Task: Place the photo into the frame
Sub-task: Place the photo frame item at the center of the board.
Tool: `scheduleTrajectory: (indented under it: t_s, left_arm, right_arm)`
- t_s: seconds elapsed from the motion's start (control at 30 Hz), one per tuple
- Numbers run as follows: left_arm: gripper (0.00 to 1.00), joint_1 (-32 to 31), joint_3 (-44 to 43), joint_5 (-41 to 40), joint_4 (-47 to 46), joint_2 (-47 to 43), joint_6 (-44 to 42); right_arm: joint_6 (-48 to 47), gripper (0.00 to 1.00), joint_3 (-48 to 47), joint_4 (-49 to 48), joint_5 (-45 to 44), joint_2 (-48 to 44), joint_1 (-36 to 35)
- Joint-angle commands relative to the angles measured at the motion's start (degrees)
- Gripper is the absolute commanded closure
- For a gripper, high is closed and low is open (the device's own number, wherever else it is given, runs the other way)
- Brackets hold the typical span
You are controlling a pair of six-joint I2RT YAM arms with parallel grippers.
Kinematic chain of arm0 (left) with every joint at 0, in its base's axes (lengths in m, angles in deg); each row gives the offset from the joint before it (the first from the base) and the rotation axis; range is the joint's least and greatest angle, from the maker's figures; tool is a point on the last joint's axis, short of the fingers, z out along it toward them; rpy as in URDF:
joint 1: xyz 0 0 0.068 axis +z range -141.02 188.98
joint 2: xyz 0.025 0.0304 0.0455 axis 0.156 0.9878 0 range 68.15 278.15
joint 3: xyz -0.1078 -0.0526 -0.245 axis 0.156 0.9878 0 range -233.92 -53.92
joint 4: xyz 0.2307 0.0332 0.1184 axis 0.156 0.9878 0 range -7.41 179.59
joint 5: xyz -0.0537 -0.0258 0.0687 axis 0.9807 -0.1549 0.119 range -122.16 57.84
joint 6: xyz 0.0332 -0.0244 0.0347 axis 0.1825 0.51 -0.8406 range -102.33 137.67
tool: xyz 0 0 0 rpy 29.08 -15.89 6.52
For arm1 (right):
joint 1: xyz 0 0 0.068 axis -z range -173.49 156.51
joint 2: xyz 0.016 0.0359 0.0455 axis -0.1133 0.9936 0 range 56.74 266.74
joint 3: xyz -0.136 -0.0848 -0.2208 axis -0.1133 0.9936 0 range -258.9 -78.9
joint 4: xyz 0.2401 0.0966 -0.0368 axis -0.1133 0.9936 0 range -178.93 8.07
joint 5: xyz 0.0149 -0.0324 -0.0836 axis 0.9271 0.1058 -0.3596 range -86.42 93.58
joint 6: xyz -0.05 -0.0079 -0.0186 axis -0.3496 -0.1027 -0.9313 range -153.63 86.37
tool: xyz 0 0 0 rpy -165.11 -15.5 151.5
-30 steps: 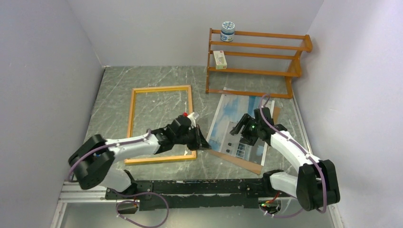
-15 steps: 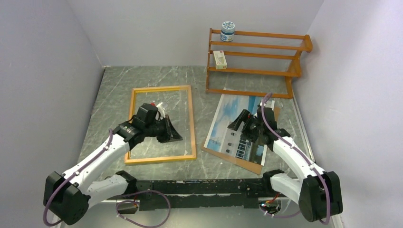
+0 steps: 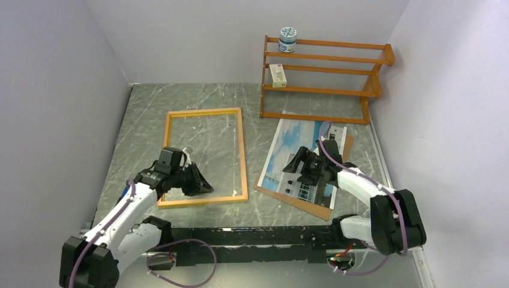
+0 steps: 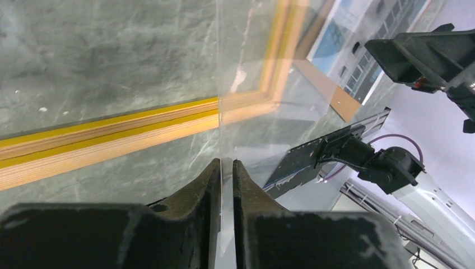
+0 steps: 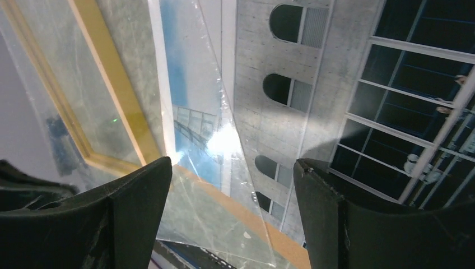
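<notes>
The left gripper [image 3: 201, 183] hovers low inside the near end of the frame [image 3: 241, 150], its jaws narrowed to a slit on the edge of a clear sheet [image 4: 252, 134]. The sheet runs forward from the fingertips across the frame's near rail and corner. That rail, which lies just ahead of and below the fingers, shows a yellow stripe on pale wood in the wrist view. The frame lies flat on the grey marbled table [image 3: 150, 114].

The right gripper [image 3: 300, 168] hangs with its jaws spread wide and nothing between them. The photo [image 3: 285, 147] lies directly beneath it, face up, showing a white building with arched windows under a blue sky. The print rests on a brown backing board [image 3: 315, 210], whose edge shows at the near side. A corner of the clear sheet reaches over the print below the open fingers. The frame's long rail lies beyond the right gripper's left finger.

Well beyond both grippers, an orange-brown shelf rack [image 3: 324, 66] stands at the back wall. It carries a jar [image 3: 288, 39] on top and a small box [image 3: 277, 75] one shelf down.
</notes>
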Motion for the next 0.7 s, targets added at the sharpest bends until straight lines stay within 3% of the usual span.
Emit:
scheduleTrajectory:
  t_s: [0.0,0.1,0.27,0.33,0.53,0.67]
  left_arm:
    - [0.79,1.7,1.9,2.1,-2.5,-0.2,-1.0]
    - [0.70,2.6,3.4,2.6,-4.0,0.7,-0.7]
    - [0.38,3.4,4.9,3.1,-7.5,1.8,0.9]
    - [0.30,3.4,6.1,4.0,-10.3,2.7,2.0]
    - [0.26,3.5,7.5,4.8,-16.0,7.4,2.9]
    - [0.20,3.5,5.6,-1.5,-12.2,8.6,1.7]
  right_arm:
    - [-1.0,0.17,1.1,-5.7,4.6,1.9,-0.2]
    - [-1.0,0.18,1.5,-7.9,6.9,4.8,-0.3]
    - [-1.1,0.18,2.2,-10.1,7.9,7.8,-0.8]
    - [-1.0,0.18,2.6,-11.3,8.5,8.8,-0.8]
    - [-0.3,0.19,3.7,-13.7,9.9,11.2,-0.8]
    - [-0.4,0.19,4.0,-13.9,9.7,12.4,-0.9]
